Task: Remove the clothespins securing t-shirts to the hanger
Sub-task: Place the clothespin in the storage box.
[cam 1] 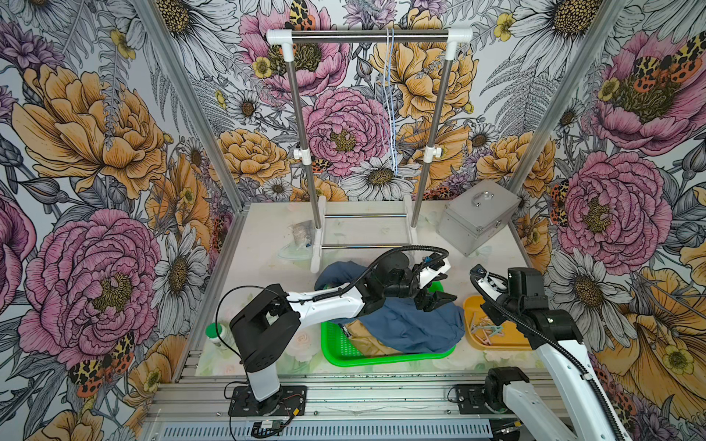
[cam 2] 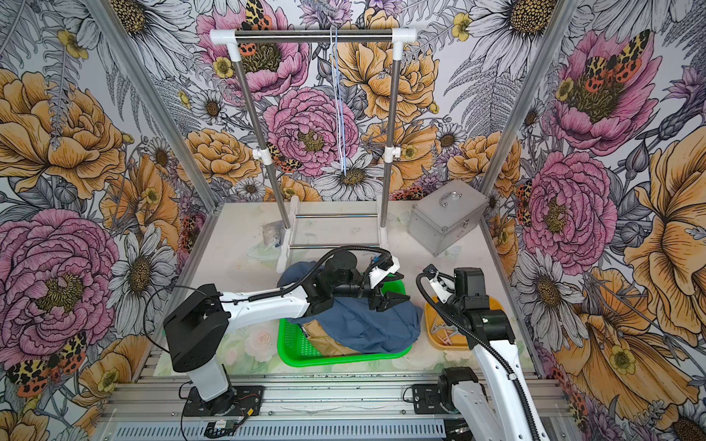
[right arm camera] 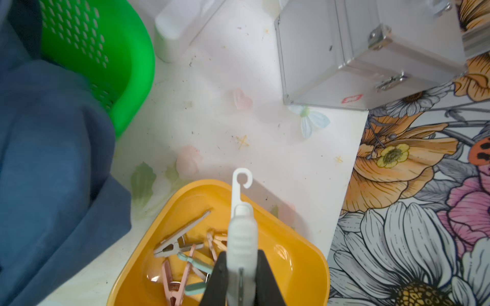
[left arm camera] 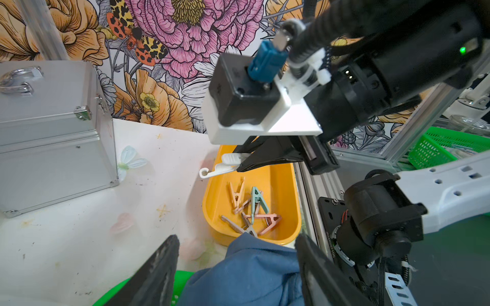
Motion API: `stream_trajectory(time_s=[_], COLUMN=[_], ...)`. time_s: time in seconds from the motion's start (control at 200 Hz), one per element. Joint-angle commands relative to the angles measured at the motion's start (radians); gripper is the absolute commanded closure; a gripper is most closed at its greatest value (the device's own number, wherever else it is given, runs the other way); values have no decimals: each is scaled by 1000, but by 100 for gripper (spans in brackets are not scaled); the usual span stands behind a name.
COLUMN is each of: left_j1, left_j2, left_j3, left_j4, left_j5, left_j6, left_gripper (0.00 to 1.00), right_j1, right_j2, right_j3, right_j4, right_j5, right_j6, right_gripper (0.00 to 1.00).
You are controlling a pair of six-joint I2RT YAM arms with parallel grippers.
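Right jaws clench a white clothespin (right arm camera: 240,233) over the yellow tray (right arm camera: 294,254) (more clothespins (right arm camera: 183,254) inside); left jaws gape above the blue shirt (cam 1: 412,324) filling the green basket (cam 1: 336,345); silver case (cam 1: 473,225) behind.

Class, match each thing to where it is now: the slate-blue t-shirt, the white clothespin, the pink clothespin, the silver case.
Things:
1. slate-blue t-shirt
2. white clothespin
3. pink clothespin
4. silver case

Places:
A. lying in the yellow tray
B. heaped in the green basket
C. clamped in the right gripper
D. standing on the table beside the rack

Pairs: 1-B, 2-C, 3-A, 4-D
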Motion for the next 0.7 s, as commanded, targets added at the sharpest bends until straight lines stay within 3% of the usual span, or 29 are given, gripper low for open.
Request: stream_trajectory(time_s=[0.0,0.44,0.695], left_j1=[-5,-5,-10], left_j2=[33,194,241], left_j3=[38,125,197], left_j4=[48,46,-81], left_j5=[47,95,85], left_j6=[-25,-79,-43], left_gripper=[29,29,29], right_j1=[-42,-180,-204], right_j2=[31,155,270], right_j3=[-19,-98,-75], right_j4=[-27,-33,-30], right_j5=[-26,-129,-146], right_j6=[8,2,-35], right_gripper=[95,95,95])
